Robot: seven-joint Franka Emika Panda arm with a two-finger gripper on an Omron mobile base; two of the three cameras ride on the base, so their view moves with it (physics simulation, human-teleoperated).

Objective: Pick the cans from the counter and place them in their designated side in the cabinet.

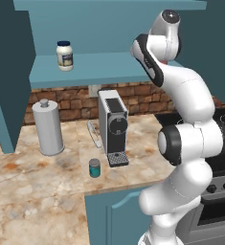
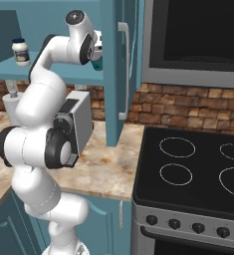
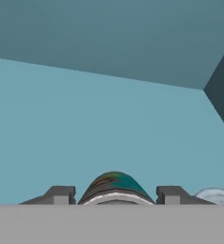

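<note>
1. Left base view: one small teal-blue cylindrical can with a silvery top [image 1: 95, 168] stands near the front edge of the beige-and-orange marbled stone counter [image 1: 32, 191], just in front of the grey box-shaped coffee machine [image 1: 113, 125]. A white jar with a dark blue lid [image 1: 64, 55] stands on the left part of the light-blue shelf of the teal wall cabinet [image 1: 109, 67]; a tall grey lidded canister [image 1: 48, 127] stands further back on the counter.

2. Right base view: the two-finger gripper [image 2: 95, 59] reaches in over the shelf's right end, with a second teal can [image 2: 96, 63] at its tip. The dark teal cabinet door [image 2: 119, 69] stands open just beside the hand, and could be brushed.

3. Hand view: the gripper's fingers [image 3: 61, 194] are clamped on the second can's top, shelf floor ahead. I judge this the placing step: lower, let go, then fetch the counter can.
</note>
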